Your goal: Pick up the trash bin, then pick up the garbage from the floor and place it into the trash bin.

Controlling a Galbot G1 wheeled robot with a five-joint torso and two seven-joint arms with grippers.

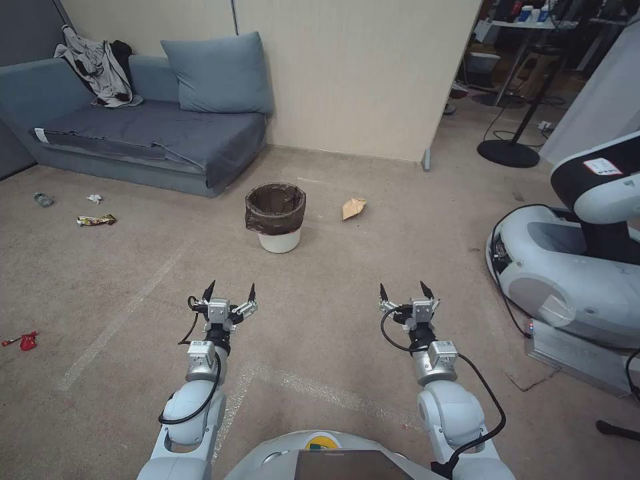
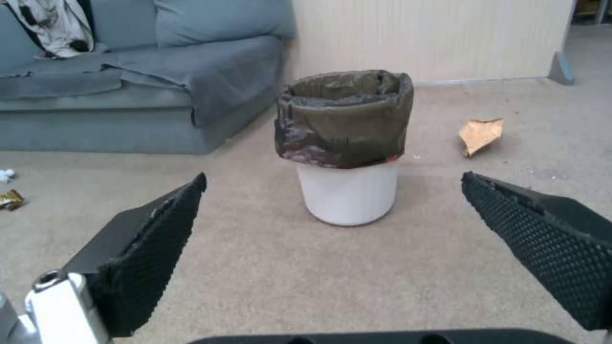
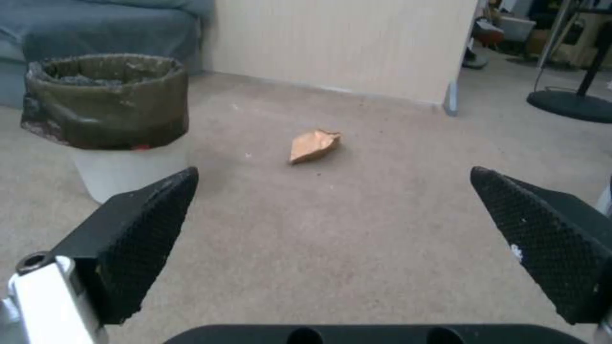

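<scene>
The trash bin [image 1: 277, 219] is a small white bucket (dark crinkled bag folded over its rim), upright on carpet; left hand [image 1: 230, 291] and right hand [image 1: 403, 290] both spread apart, empty.

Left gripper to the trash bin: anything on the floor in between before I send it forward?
Nothing visible. Bare carpet lies between the open left gripper and the trash bin. The tan paper lies off to the bin's right, clear of that path.
</scene>
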